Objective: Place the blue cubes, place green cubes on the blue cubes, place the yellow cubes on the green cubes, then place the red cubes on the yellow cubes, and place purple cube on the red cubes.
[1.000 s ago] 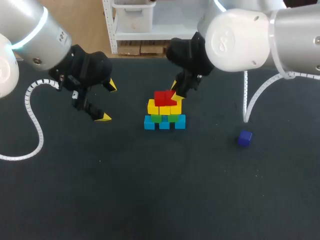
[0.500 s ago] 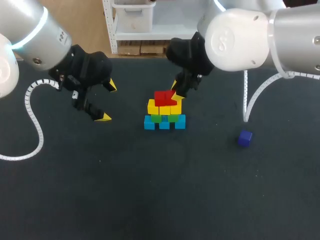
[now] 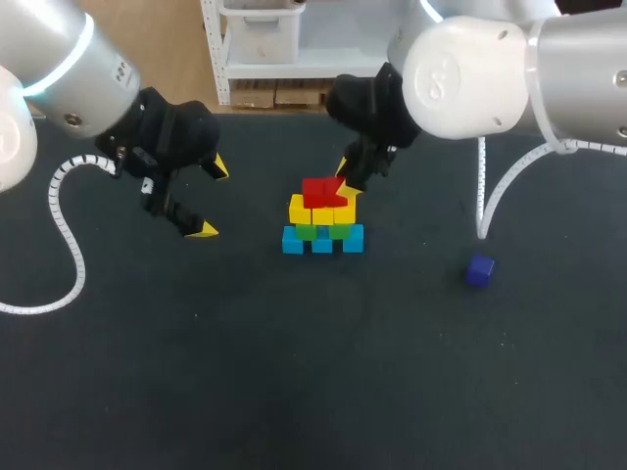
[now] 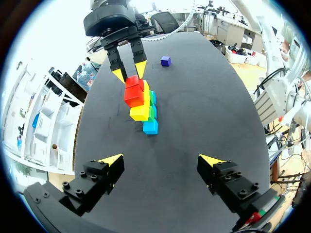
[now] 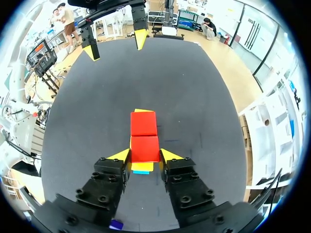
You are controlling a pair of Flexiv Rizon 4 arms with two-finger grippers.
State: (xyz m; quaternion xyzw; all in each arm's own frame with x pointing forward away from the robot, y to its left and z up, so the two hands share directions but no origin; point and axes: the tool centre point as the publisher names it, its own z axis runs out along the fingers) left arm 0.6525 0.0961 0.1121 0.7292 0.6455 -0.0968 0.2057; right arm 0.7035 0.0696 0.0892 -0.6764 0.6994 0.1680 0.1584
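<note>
on the dark desk [image 3: 294,372] stands one stepped pile. it has three blue cubes [image 3: 292,241] in a row at the base and two green cubes [image 3: 307,232] on them. above those sit three yellow cubes [image 3: 323,213], with two red cubes [image 3: 319,190] side by side on top. one purple cube [image 3: 479,270] lies alone on the desk, well apart from the pile, on the right arm's side. all are plain, solid-coloured blocks. the right pincer [image 5: 145,155] is over the pile, its two yellow tips pressed against opposite sides of one red cube [image 5: 145,148], gripping it. the other red one touches that cube just ahead of the pincer. the left pincer [image 3: 210,199] hovers spread wide beside the pile, apart from it, holding nothing.
</note>
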